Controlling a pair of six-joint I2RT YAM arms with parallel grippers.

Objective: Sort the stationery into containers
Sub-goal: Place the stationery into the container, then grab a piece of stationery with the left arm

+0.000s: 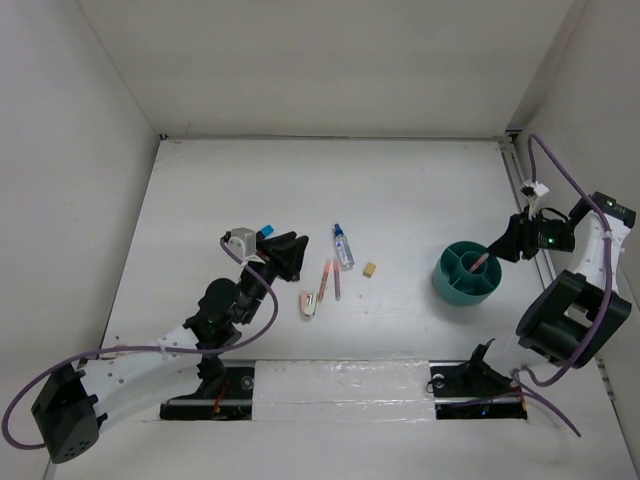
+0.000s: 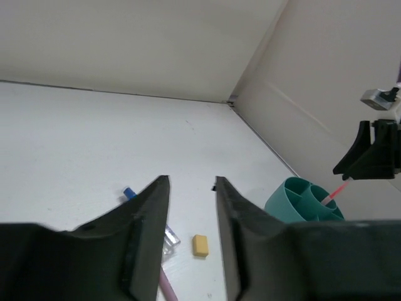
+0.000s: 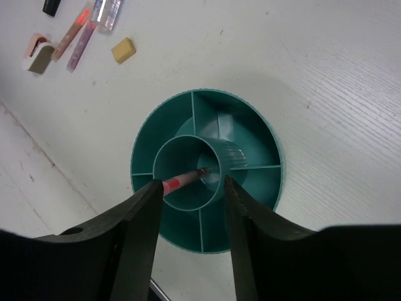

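Note:
My right gripper (image 1: 503,246) (image 3: 192,181) hangs open over the round teal container (image 1: 445,282) (image 3: 250,113) (image 2: 289,199). A pink-orange pen (image 1: 480,261) (image 3: 183,180) (image 2: 336,193) stands tilted in its centre tube, its top beside one finger. My left gripper (image 1: 293,256) (image 2: 191,180) is open with nothing between its fingers, just left of the loose stationery. That stationery is a clear blue-capped bottle (image 1: 343,247) (image 2: 170,239), a tan eraser (image 1: 370,269) (image 2: 200,245) (image 3: 123,50), two thin pens (image 1: 324,280) (image 3: 75,26) and a pinkish stapler (image 1: 309,303) (image 3: 39,55). A blue cap (image 1: 266,230) shows behind the left gripper.
White walls (image 1: 80,200) close in the table on the left, back and right. A taped strip (image 1: 340,385) runs along the near edge between the arm bases. Purple cables (image 1: 560,180) loop off both arms.

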